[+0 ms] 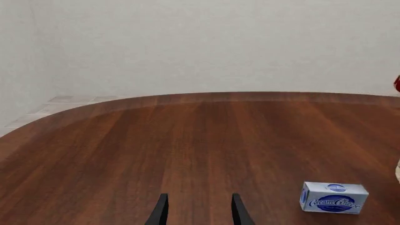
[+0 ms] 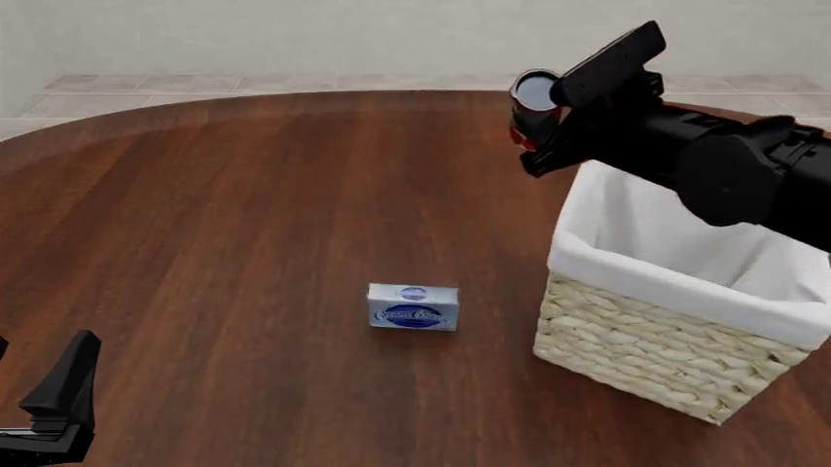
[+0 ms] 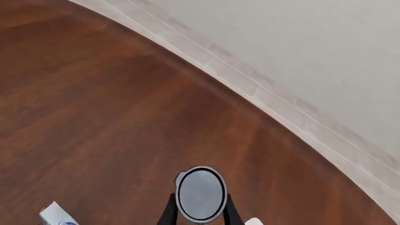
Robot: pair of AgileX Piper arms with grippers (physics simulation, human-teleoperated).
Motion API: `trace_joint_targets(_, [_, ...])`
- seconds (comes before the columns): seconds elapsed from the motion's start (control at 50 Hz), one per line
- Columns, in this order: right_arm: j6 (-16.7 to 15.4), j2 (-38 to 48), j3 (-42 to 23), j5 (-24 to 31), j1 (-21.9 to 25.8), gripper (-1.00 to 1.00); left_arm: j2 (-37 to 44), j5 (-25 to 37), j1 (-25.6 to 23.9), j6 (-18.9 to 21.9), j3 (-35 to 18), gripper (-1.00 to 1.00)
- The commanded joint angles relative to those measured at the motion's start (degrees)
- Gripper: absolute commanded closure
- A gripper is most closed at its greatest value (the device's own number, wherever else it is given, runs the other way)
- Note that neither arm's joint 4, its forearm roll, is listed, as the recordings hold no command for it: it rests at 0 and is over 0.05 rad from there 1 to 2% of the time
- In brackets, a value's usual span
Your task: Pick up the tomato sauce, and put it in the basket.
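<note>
While the right hand (image 2: 530, 125) grips the tomato sauce (image 2: 531, 100), it hangs beside the basket (image 2: 649, 350) rim.

Both arms are matte black: the right arm (image 2: 727, 161) thick, rounded, with a flat rectangular plate; slim tapered fingers (image 1: 160, 211)

the only readable lettering is white script reading "cream cheese" in a dark blue oval on the blue-and-white box (image 1: 334, 198), with its last letters blurred.
</note>
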Motion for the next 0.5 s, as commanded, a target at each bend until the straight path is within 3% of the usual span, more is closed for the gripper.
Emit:
trace_joint_targets(0.02, [0.43, -2.44, 1.35, 0.89, -3.44, 1.0, 0.0, 0.0, -0.01, 0.0, 0.0, -1.0])
trace_joint_targets(0.5, [-0.61, -9.61, 5.54, 4.91, -10.65, 1.0, 0.0, 0.0, 0.0, 0.01, 0.0, -1.0])
